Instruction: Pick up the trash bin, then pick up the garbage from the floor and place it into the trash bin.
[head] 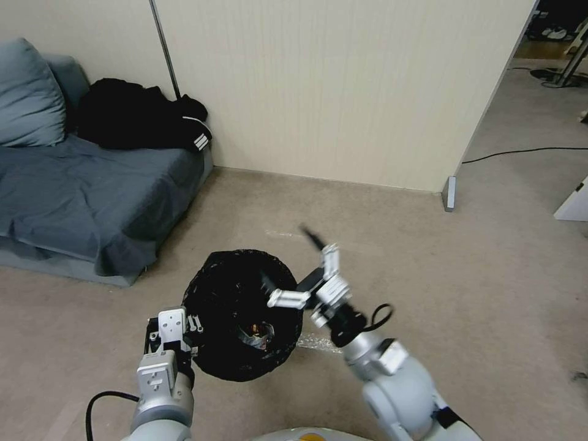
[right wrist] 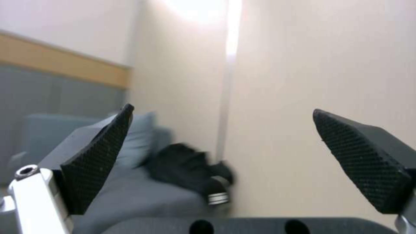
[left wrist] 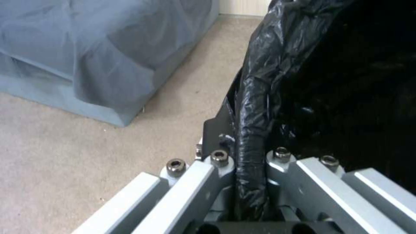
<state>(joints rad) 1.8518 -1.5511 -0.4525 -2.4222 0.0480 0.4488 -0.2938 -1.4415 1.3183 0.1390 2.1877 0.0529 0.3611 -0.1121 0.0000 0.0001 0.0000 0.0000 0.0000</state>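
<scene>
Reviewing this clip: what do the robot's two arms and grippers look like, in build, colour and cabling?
Both arms are silver-grey with rounded joint housings. The left gripper has pale grey metal finger links with dark socket-head bolts and a white block on top; a black cable loops beside that arm. The right gripper has white links, a black wrist section with a small black cable loop, and black diamond-textured, wedge-shaped pads.

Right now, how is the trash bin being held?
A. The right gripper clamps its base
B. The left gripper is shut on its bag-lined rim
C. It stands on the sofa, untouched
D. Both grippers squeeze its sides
B. The left gripper is closed on the black-bagged rim of the trash bin, while the right gripper is open above the bin's mouth, holding nothing.
</scene>
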